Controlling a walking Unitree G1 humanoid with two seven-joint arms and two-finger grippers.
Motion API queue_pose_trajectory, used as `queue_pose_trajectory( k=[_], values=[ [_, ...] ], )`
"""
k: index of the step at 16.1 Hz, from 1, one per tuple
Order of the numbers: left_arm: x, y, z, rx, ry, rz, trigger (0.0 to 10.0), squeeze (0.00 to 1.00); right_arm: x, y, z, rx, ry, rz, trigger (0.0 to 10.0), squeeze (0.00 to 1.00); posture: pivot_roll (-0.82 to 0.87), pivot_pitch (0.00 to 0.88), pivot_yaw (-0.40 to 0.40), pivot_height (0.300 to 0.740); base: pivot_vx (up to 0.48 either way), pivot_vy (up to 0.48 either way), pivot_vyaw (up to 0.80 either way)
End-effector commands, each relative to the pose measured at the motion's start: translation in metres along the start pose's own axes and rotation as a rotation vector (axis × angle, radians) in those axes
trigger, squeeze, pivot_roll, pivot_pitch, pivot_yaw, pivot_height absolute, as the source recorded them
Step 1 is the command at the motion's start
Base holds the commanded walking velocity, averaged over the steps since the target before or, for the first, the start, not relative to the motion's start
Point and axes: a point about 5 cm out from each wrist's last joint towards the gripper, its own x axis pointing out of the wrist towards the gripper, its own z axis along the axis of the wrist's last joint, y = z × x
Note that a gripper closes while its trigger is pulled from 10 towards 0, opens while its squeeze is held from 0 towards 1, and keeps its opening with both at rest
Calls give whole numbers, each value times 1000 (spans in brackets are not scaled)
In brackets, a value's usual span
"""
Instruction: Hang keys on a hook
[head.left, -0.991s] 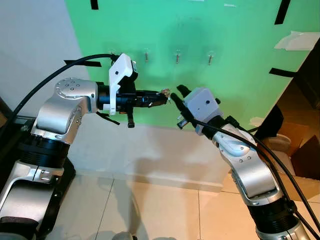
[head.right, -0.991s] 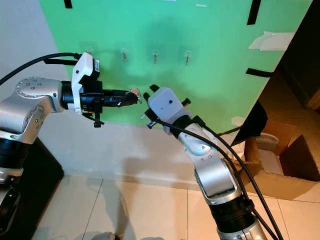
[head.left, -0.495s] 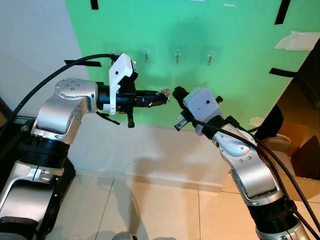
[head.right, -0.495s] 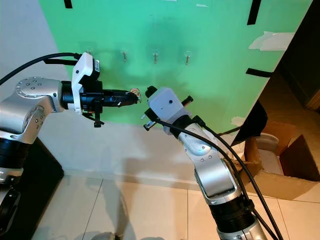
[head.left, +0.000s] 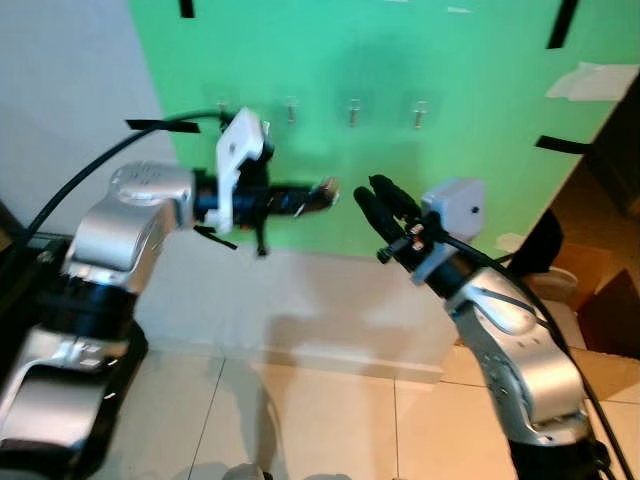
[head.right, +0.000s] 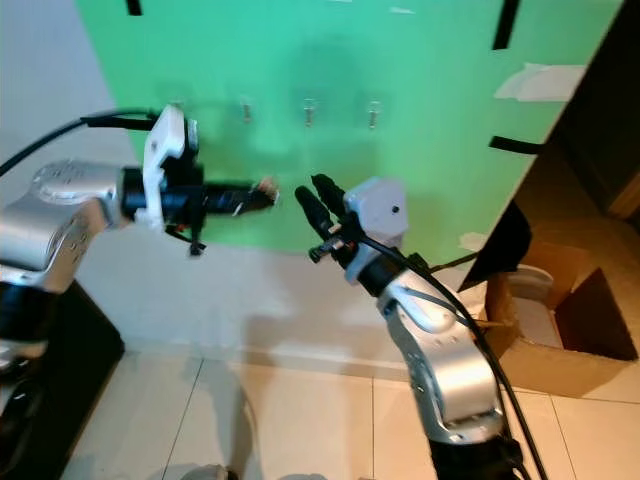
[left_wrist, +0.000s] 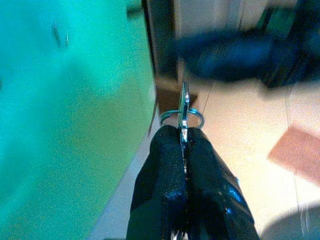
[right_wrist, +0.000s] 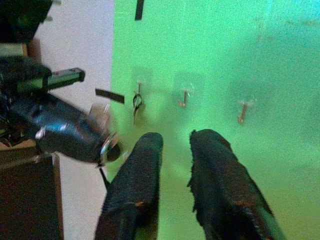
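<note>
Keys sit pinched between the two black fingers of the left gripper, which are pressed together on them; a silver ring and a thin flat blade stick out past the fingertips. In the head views this gripper is held out level in front of the green wall panel, with the keys a small bright glint at its tip. The silver left arm reaches in from the robot's left, a white bracket on its wrist and a black cable arcing over it.

The right gripper is just beside the keys, its two long fingers spread a little with a clear gap between them and nothing held. From the right wrist view these fingers point towards the green wall, with the left gripper's tip and the ring near them.

Four small hooks are fixed in a row on the green panel, above both grippers and well apart from the keys. Strips of black tape are stuck on the panel. Below it runs a pale wall, then a tiled floor. A cardboard box stands at the robot's right.
</note>
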Motion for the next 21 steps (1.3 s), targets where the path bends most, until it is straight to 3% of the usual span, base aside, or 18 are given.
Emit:
queue_pose_trajectory(
  k=[1, 3, 6, 9, 12, 17, 21],
  values=[
    [-10, 1, -46, 147, 368, 18, 10000, 0, -7, 3, -23, -85, 180, 64, 10000, 1000, -38, 0, 17, 740, 0, 0, 0],
    [-16, 1, -64, 198, 511, 4, 10000, 0, -13, 10, -39, -129, 289, 136, 10000, 1000, -37, 0, 19, 740, 0, 0, 0],
    [-7, 2, -47, 164, 411, -34, 10000, 0, -13, 28, -45, -70, 348, 250, 10000, 1000, -36, 0, 22, 740, 0, 0, 0],
    [-4, 6, -40, 227, 428, -115, 10000, 0, -2, 35, -48, -32, 364, 257, 10000, 1000, -28, 0, 20, 740, 0, 0, 0],
    [2, 17, -16, 311, 430, -155, 10000, 0, 11, 31, -43, -42, 353, 206, 10000, 1000, -20, 0, 11, 740, 0, 0, 0],
    [11, 45, 41, 526, 444, -108, 10000, 0, 28, 20, -13, -29, 211, 105, 10000, 1000, -27, 0, 1, 740, 0, 0, 0],
    [20, 44, 64, 542, 356, -154, 10000, 0, 36, 12, -6, -19, 174, -32, 10000, 1000, -34, 0, 6, 740, 0, 0, 0]
  ],
)
